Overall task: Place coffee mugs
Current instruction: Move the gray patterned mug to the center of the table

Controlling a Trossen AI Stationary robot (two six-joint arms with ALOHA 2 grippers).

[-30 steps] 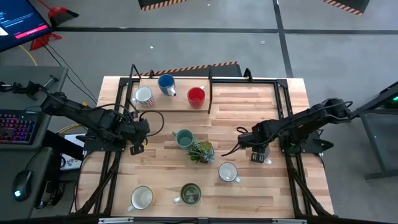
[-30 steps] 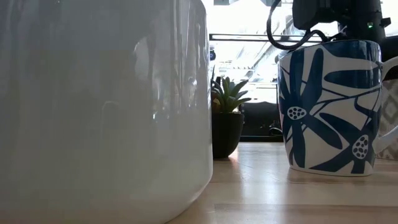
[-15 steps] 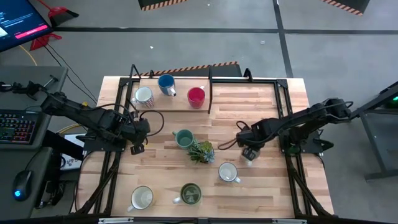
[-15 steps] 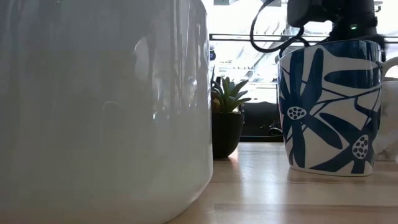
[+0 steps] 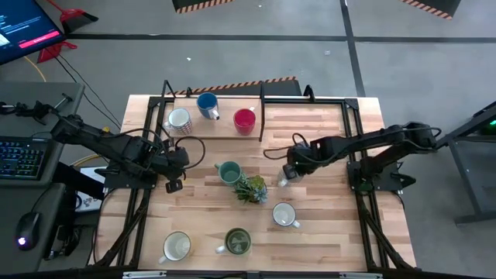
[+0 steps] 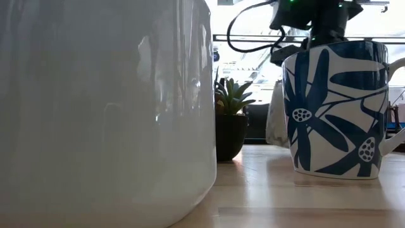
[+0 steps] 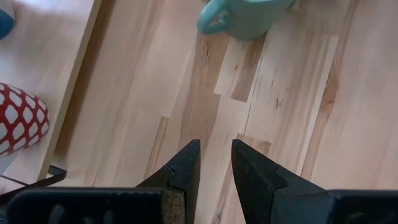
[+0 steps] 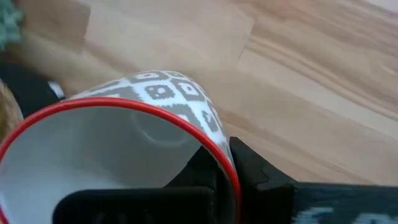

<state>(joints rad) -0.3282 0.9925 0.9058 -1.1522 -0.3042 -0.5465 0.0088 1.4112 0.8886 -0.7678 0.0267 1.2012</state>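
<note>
A white mug with a grey pattern and a red rim [image 8: 124, 143] is hanging in the right gripper [image 5: 285, 177], whose fingers are pinching the mug's wall, one inside the rim and one outside. In the high view the gripper is hovering near the middle of the table [image 5: 325, 225], just beside the small green plant [image 5: 250, 188]; the mug itself is showing there only as a pale patch, so its tilt is hard to judge from above.

The teal mug [image 5: 228, 172] is standing just on the plant's other side. A white mug [image 5: 284, 215] is sitting nearer the front edge, and a cream mug [image 5: 177, 246] and an olive green mug [image 5: 236, 241] are standing at the front. On the raised shelf [image 5: 225, 138] at the back are sitting a white mug with a red pattern [image 5: 179, 120], a blue mug [image 5: 207, 103] and a red mug [image 5: 244, 120].

The left gripper [image 7: 214, 155] is waiting over bare wood near the teal mug, its fingers standing narrowly apart and gripping nothing.
</note>
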